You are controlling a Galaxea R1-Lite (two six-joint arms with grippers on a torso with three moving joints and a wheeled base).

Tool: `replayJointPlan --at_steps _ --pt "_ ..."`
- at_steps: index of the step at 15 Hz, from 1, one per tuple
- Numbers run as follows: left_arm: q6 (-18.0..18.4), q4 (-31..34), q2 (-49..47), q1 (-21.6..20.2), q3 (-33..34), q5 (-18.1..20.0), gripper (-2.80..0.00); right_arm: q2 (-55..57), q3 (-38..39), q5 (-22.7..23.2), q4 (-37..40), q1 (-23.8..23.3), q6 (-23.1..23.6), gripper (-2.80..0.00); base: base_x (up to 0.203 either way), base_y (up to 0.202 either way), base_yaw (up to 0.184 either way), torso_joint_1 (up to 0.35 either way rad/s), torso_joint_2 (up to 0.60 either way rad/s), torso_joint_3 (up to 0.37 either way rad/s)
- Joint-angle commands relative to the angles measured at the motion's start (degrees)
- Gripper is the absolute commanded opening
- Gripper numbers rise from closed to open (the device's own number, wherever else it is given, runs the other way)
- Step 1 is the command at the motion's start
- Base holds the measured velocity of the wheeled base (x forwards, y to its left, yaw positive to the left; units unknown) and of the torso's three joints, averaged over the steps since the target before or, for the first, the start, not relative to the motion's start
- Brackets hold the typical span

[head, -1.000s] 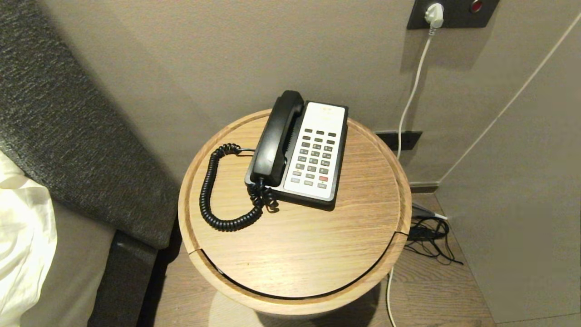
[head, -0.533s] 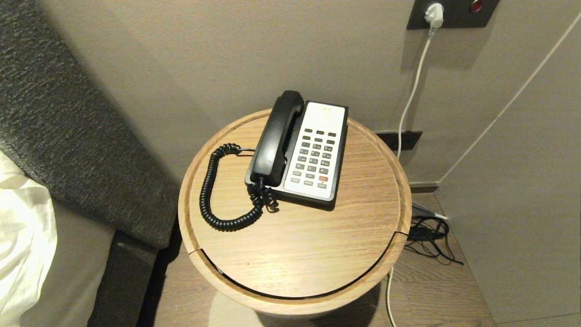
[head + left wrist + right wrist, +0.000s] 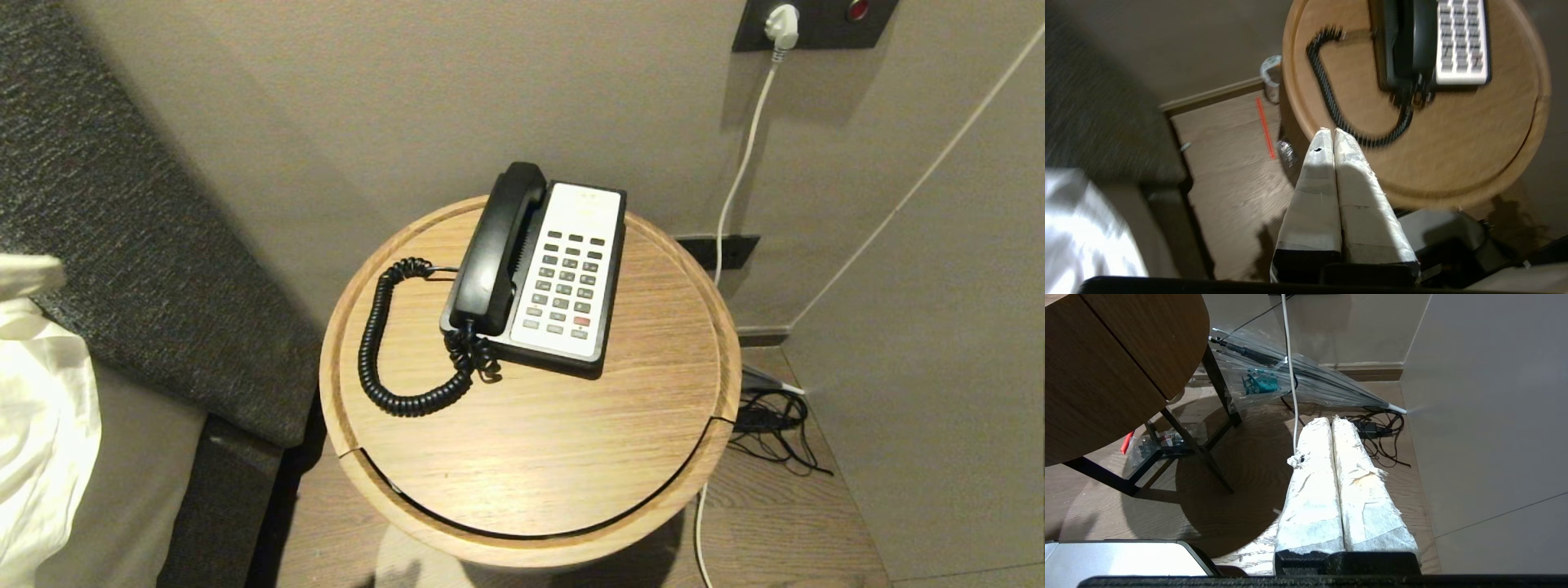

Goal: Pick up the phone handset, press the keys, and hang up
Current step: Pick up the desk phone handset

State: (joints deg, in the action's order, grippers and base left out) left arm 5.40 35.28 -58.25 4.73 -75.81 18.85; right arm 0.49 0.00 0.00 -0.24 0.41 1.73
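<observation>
The black phone handset [image 3: 498, 249] lies in its cradle on the left of the phone base, beside the white keypad [image 3: 571, 273]. Its coiled cord [image 3: 384, 343] loops over the round wooden table [image 3: 531, 457]. Neither gripper is clearly seen in the head view. In the left wrist view my left gripper [image 3: 1334, 130] is shut and empty, above the table's near-left rim [image 3: 1453, 163]. It is short of the cord [image 3: 1331, 102] and well away from the handset [image 3: 1412, 41]. My right gripper [image 3: 1331, 419] is shut and empty, low over the floor beside the table's legs.
A wall stands right behind the table, with a white plug [image 3: 780, 24] and cable hanging down. Black cables [image 3: 767, 420] lie on the floor at right. A grey upholstered headboard [image 3: 122, 245] and white bedding [image 3: 41, 425] sit to the left. A clear umbrella [image 3: 1310, 381] lies on the floor.
The phone, cord and table have not moved. A pale shape has come in at the left edge of the head view, and a new shadow shows at the table's foot.
</observation>
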Motion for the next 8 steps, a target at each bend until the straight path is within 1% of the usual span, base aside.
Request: replayJointPlan --at_steps 1,2,3,5,7,8 --pt "-1.9 -0.9 -15.8 4.0 -10.3 -0.9 -2.8 0.0 0.0 0.0 0.0 0.0 0.0 -2.8 0.0 0.0 0.0 0.0 0.0 0.0" --pt "-3.7 -2.1 -18.5 8.1 -13.1 -3.2 -2.8 0.0 0.0 0.0 0.0 0.0 0.0 -2.8 0.0 0.0 0.0 0.0 0.0 0.0" --pt "-4.9 -2.8 -20.2 12.6 -14.3 -5.9 -2.8 0.0 0.0 0.0 0.0 0.0 0.0 -2.8 0.0 0.0 0.0 0.0 0.0 0.0" --pt "-6.2 -3.4 -23.5 21.3 -15.5 -11.7 -2.8 0.0 0.0 0.0 0.0 0.0 0.0 -2.8 0.0 0.0 0.0 0.0 0.0 0.0" --pt "-6.8 -4.0 -28.4 28.4 -17.8 -18.2 -2.8 0.0 0.0 0.0 0.0 0.0 0.0 -2.8 0.0 0.0 0.0 0.0 0.0 0.0" --pt "-7.2 -4.2 -30.6 31.0 -19.7 -20.8 -2.8 0.0 0.0 0.0 0.0 0.0 0.0 -2.8 0.0 0.0 0.0 0.0 0.0 0.0"
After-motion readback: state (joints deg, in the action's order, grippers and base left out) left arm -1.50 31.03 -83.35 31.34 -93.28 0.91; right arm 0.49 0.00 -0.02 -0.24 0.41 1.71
